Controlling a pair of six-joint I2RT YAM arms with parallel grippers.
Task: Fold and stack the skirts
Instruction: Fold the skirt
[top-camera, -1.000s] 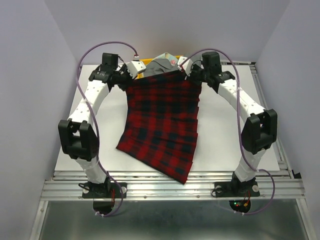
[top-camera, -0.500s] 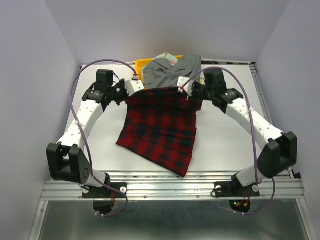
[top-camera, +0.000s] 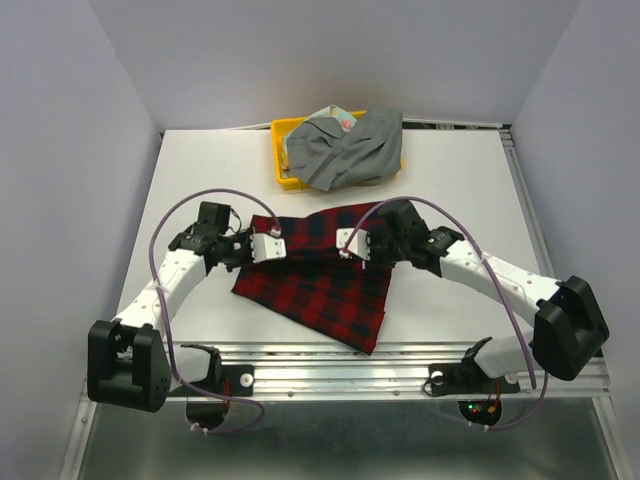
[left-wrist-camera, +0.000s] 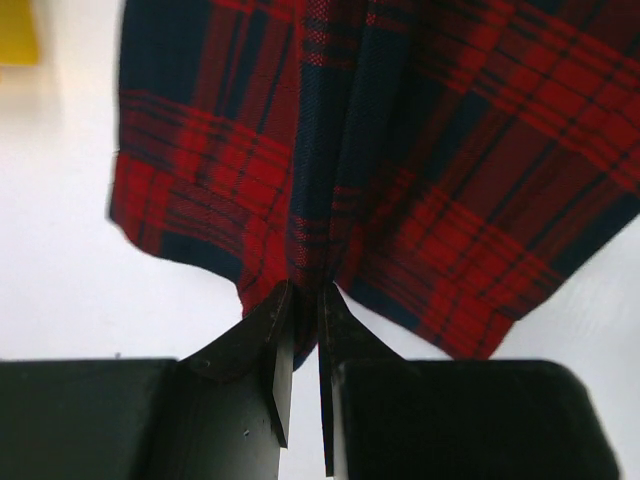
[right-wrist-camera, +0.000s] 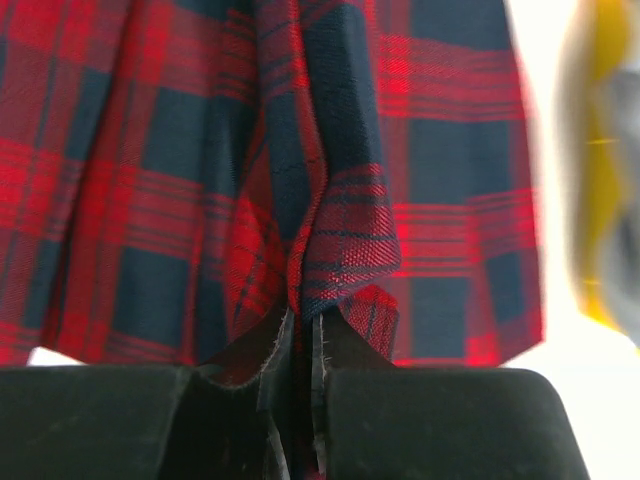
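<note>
**Plaid skirt pinched by both arms at the front of the tabletop**

The red-and-black plaid skirt (top-camera: 322, 285) lies spread on the white tabletop (top-camera: 200, 180), near the front edge and between the two arms; its near corner reaches almost to the metal rail (top-camera: 350, 372) at the front; its far edge sits well short of the yellow tray (top-camera: 281, 160). The left end effector (top-camera: 268, 247) grips the cloth on the skirt's left side, and the right end effector (top-camera: 352, 243) grips it on the right side, both at about the same depth across the garment; the two stand apart with a band of plaid between them. In the left wrist view the black fingers are drawn narrow on a gathered fold of plaid edge, the cloth fanning away from them over the white surface; the right wrist view shows the same, its fingers nearly together with a creased ridge of plaid caught between them (the yellow blur at that view's right edge is the tray). Whether the cloth beneath the held edge is doubled over cannot be told from above.

The plain grey skirt (top-camera: 350, 150) is heaped in the tray at the back of the tabletop, spilling over its right rim; the pastel floral skirt (top-camera: 335, 116) shows just behind it, mostly covered.
</note>
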